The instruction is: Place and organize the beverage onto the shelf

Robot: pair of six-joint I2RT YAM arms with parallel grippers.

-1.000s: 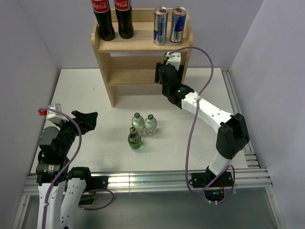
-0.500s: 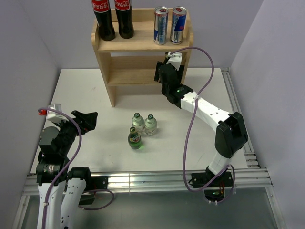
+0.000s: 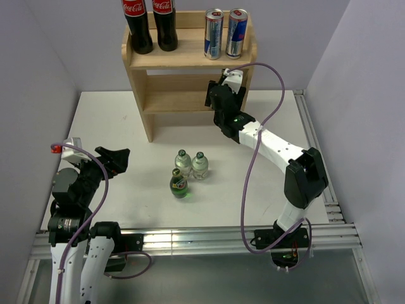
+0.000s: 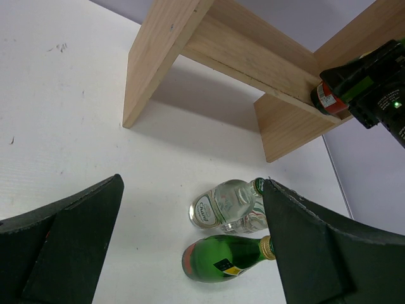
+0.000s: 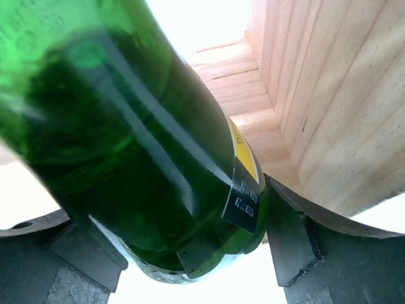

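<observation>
My right gripper (image 3: 223,83) reaches into the lower tier of the wooden shelf (image 3: 164,60), at its right end. It is opening around a green glass bottle (image 5: 126,139), with a finger on each side of the bottle's base and the shelf's side panel (image 5: 329,95) close on the right. Two silver-blue-red cans (image 3: 213,35) (image 3: 236,33) stand on the top tier. On the table, two clear bottles (image 3: 183,163) (image 3: 200,165) stand upright with a second green bottle (image 3: 179,183) just in front. My left gripper (image 3: 120,158) hangs open left of them, holding nothing.
Two tall cola bottles (image 3: 137,25) (image 3: 166,24) stand on the left of the top tier. Purple walls close in on three sides. A metal rail (image 3: 316,145) runs along the table's right edge.
The right arm has edged slightly further toward the shelf with the green bottle. The left arm and the bottles on the table have not moved.
</observation>
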